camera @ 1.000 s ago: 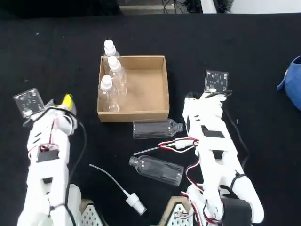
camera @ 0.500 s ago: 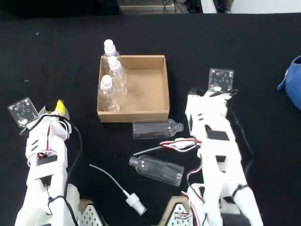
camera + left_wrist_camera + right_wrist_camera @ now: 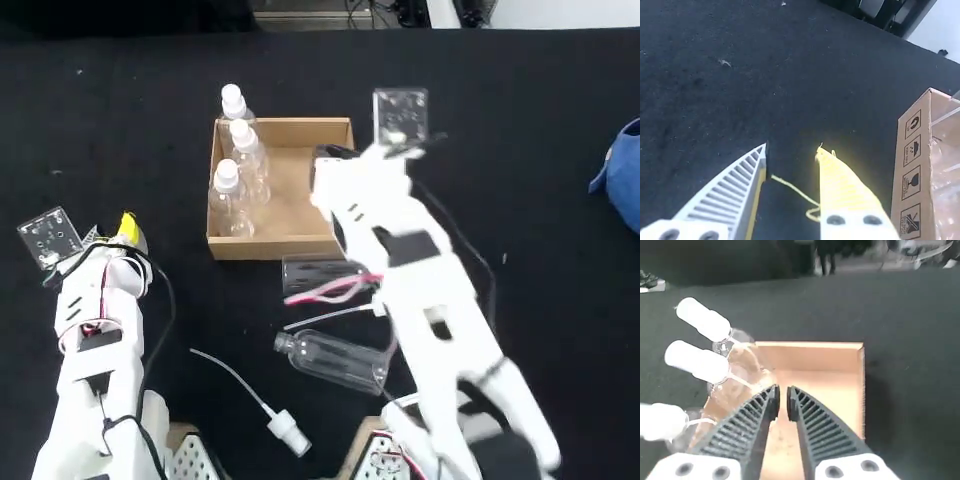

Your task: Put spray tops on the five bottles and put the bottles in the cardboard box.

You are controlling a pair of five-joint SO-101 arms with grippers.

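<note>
Bottles (image 3: 246, 150), three in box (image 3: 260, 246) (two outside, high view)

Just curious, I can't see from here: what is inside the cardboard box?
Three clear bottles with white tops stand along one wall of the cardboard box. The right arm hides the opposite side from above.

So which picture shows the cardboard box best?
The high view: nearly the whole cardboard box from above, an arm over one side. The right wrist view looks inside it; the left wrist view catches one outer wall.
</note>
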